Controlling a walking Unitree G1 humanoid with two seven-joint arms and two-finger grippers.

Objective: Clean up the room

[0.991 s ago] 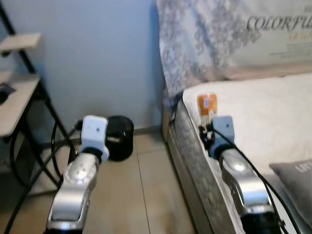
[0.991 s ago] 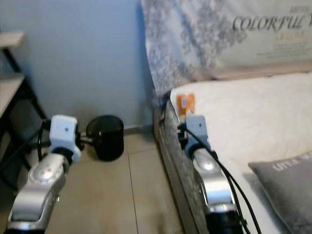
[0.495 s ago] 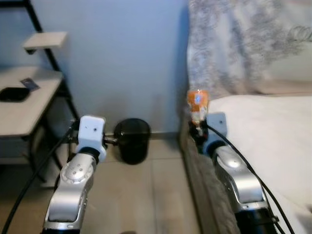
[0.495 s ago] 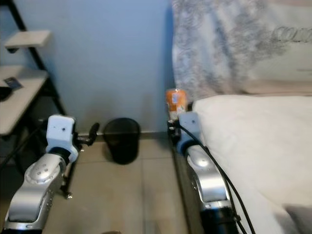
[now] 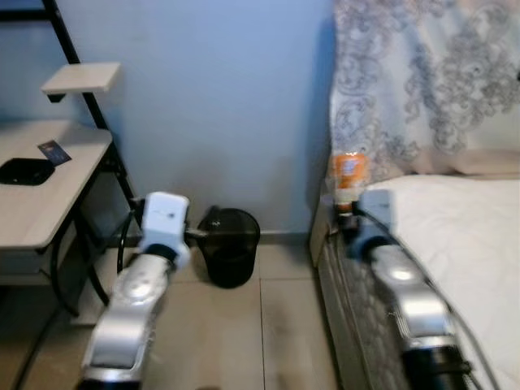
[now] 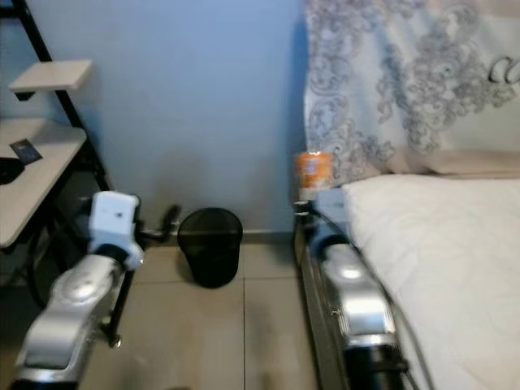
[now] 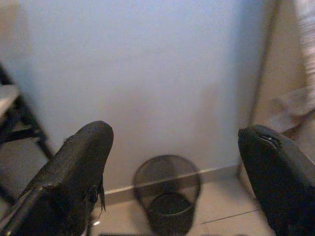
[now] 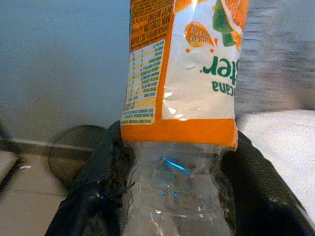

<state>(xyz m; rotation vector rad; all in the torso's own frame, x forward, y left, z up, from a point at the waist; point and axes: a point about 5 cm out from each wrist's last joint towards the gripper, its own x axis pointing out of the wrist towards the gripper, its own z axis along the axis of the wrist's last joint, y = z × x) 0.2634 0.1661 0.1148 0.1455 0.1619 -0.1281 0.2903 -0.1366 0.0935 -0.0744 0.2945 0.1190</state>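
My right end effector (image 8: 172, 196) is clamped on a clear plastic bottle with an orange and white juice label (image 8: 179, 73). In the right wrist view my two black fingers (image 8: 93, 196) press against the transparent lower part of the bottle from either side, and the label rises just beyond them. In the head views the bottle (image 5: 347, 177) is upside down above my right end effector, held by the far left corner of the bed with the white quilted cover (image 5: 463, 244). Behind the bottle hangs a pale curtain with a grey scroll pattern (image 5: 422, 81).

My left end effector (image 7: 177, 162) is spread wide with nothing between its fingers. One black finger (image 7: 74, 172) and the other sit far apart in the left wrist view. Straight ahead of it, low on the tiled floor (image 5: 268, 341) against the pale blue wall (image 5: 219, 106), stands a round black mesh waste bin (image 7: 167, 199). In the left eye view the bin (image 5: 231, 248) lies just beyond my left end effector, between it and the bed's side, and below and to the left of the bottle.

Further out on my left side stands a light wooden counter on a black metal frame (image 5: 45, 195), with a small shelf (image 5: 81, 77) above it. A dark flat object (image 5: 24, 171) and a small card (image 5: 54, 151) lie on the counter top.
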